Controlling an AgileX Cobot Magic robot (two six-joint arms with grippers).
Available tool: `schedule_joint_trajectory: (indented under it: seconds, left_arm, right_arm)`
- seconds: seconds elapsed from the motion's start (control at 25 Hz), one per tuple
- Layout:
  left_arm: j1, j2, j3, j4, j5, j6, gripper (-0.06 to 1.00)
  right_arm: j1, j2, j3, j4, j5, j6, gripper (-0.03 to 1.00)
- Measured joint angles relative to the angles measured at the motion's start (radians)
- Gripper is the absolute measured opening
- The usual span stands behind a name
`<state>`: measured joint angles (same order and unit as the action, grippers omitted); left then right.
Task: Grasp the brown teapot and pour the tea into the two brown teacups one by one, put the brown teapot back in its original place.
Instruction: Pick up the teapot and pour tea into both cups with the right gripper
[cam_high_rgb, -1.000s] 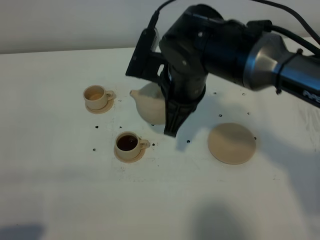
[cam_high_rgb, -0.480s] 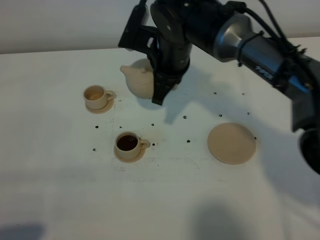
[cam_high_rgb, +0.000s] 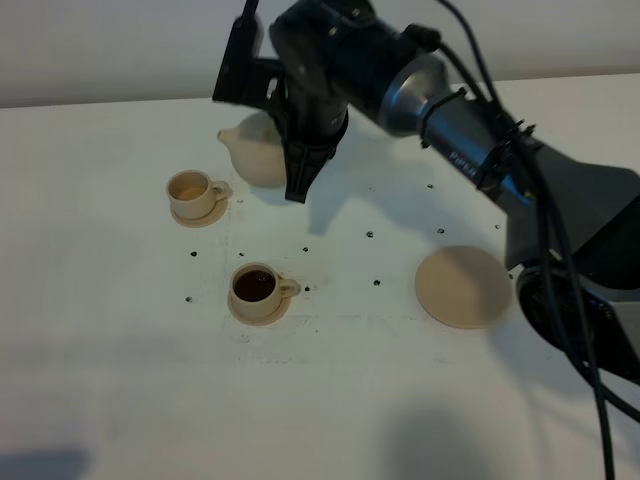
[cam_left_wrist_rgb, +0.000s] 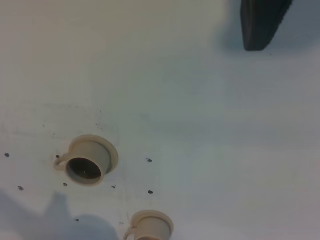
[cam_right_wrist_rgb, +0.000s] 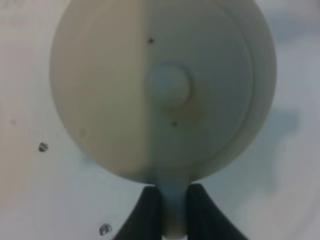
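Teapot (cam_high_rgb: 252, 158) held near the empty cup (cam_high_rgb: 193, 193), right gripper (cam_right_wrist_rgb: 174, 212) pinching its handle (cam_right_wrist_rgb: 174, 197), other cup (cam_high_rgb: 256, 286) full, left gripper (cam_left_wrist_rgb: 261, 25) unclear to me

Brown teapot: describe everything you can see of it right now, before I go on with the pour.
The brown teapot is squat, round and pale tan, matte like ceramic. Its lid is on, with a round knob in the middle. Its short spout points toward the teacup that looks empty. The right gripper is shut on its loop handle and seems to carry it in the air. Nothing else touches it, and no tea shows at the spout.
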<state>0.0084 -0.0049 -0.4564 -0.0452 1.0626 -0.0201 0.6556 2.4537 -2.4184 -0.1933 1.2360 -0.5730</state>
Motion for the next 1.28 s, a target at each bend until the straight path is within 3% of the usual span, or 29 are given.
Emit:
schedule_joint_trajectory:
  seconds: [0.76, 1.28]
  left_arm:
    - [0.000, 0.000, 0.000, 0.000, 0.000, 0.000, 0.55]
    - [0.000, 0.000, 0.000, 0.000, 0.000, 0.000, 0.55]
  right_arm:
    - [0.083, 0.072, 0.000, -0.206, -0.011, -0.003, 0.11]
    - [0.083, 0.080, 0.000, -0.235, -0.144, 0.011, 0.11]
